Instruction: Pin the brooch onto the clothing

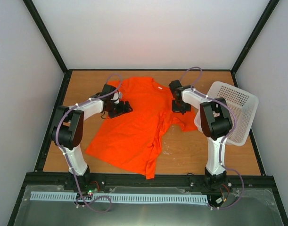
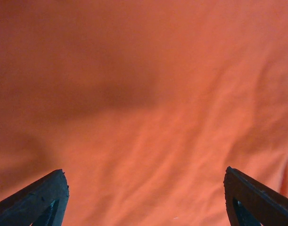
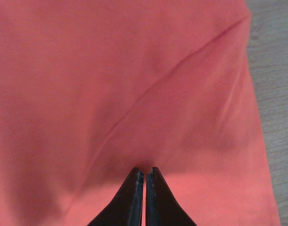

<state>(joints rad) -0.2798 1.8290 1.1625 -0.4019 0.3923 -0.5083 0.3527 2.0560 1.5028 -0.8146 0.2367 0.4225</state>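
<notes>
Looking down on a brown wooden table, boxed in by pale plain walls and black frame posts at the corners, with a black rail along the near edge and a white slotted strip below it. Spread across the middle of that table, a bright orange short-sleeved T-shirt, neck toward the far side, hem toward the arm bases, rumpled into a long ridge down its right half. Off at the right edge, a white perforated plastic basket, standing upright by the wall just behind the right arm, close to the shirt's sleeve. Over the left side of the shirt, the left pincer; over the right sleeve, the right pincer. From up here, too small to read either set of fingers. Over to the left wrist camera: nothing but orange cloth, softly wrinkled, and two dark fingers far apart at the bottom corners, spread wide, gripping nothing. Over to the right wrist camera: dark fingers pressed together to a hairline slit, tips down to the right of a long diagonal crease; cloth nipped between them or not, impossible to tell. Also only here, the sleeve's edge and a strip of grey-brown wood grain on the right.
</notes>
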